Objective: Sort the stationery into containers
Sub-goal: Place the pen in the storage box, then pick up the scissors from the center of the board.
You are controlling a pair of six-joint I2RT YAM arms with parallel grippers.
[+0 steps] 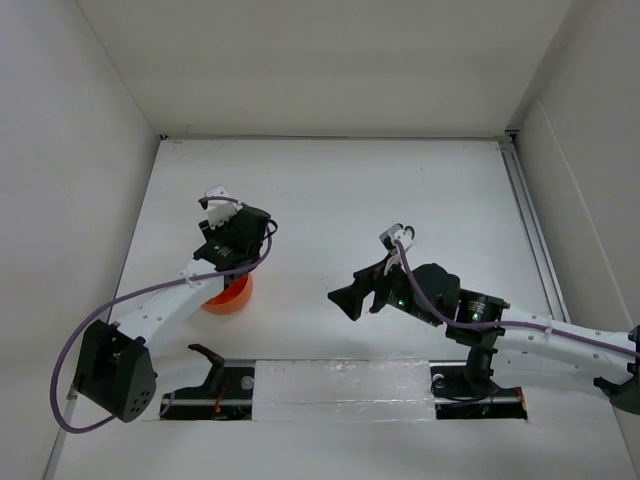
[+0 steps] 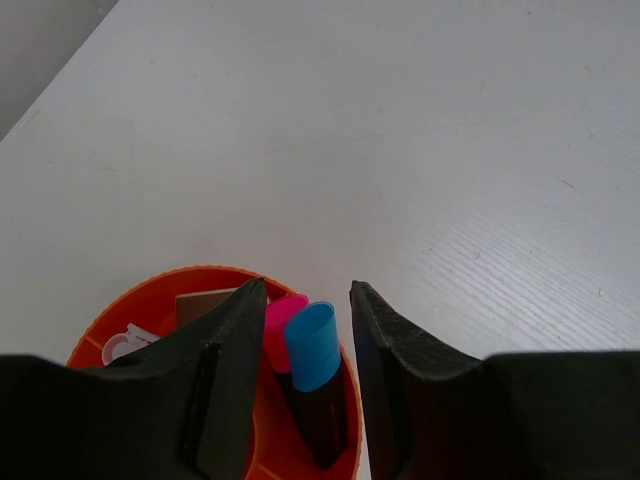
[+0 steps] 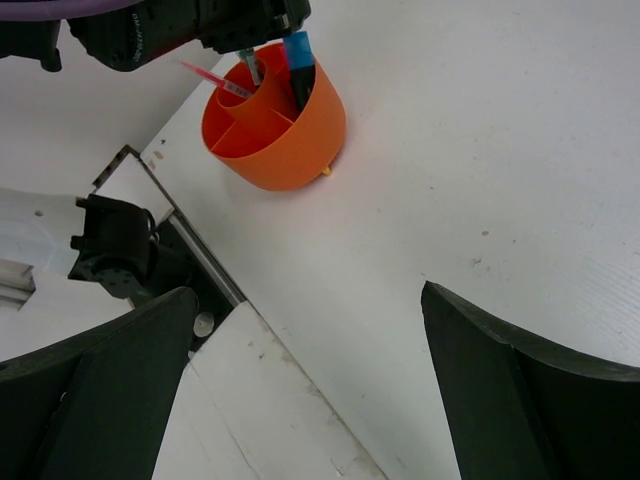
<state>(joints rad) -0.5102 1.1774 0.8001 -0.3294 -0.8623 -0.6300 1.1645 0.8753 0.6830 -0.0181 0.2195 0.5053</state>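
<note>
Left pincer right over orange cup, tips above the rim, pointing more sideways than down. Jaws partway spread, w/ a gap each side of the blue-capped marker between them, so pinching nothing by the look of it. Marker upright in a compartment at the cup wall, pink-capped highlighter just beside it on the left. Thin pink pen leaning out of a neighbouring compartment, poking over the rim. Brownish-pink block, prob. the eraser, in another section; rest of the contents too hidden to call.

Right pincer spread wide, holding nothing, hovering over bare tabletop well apart from the cup.

Step in hand, as judged: letting go of the marker and clearing out. To do it well:
- Widen jaws a bit more before any lift, since the left pad sits close to the pink cap.
- Pull straight up along the marker's axis, no sideways drift; cup looks light and prob. easy to nudge or tip.
- Watch the pink pen's overhang on the way out.
- Confirm marker stays down in the compartment, not riding up w/ a pad.
- Leave right arm parked where it is, out of the way.

No stationery spotted outside the cup in top view, so sorting prob. near done.
</note>
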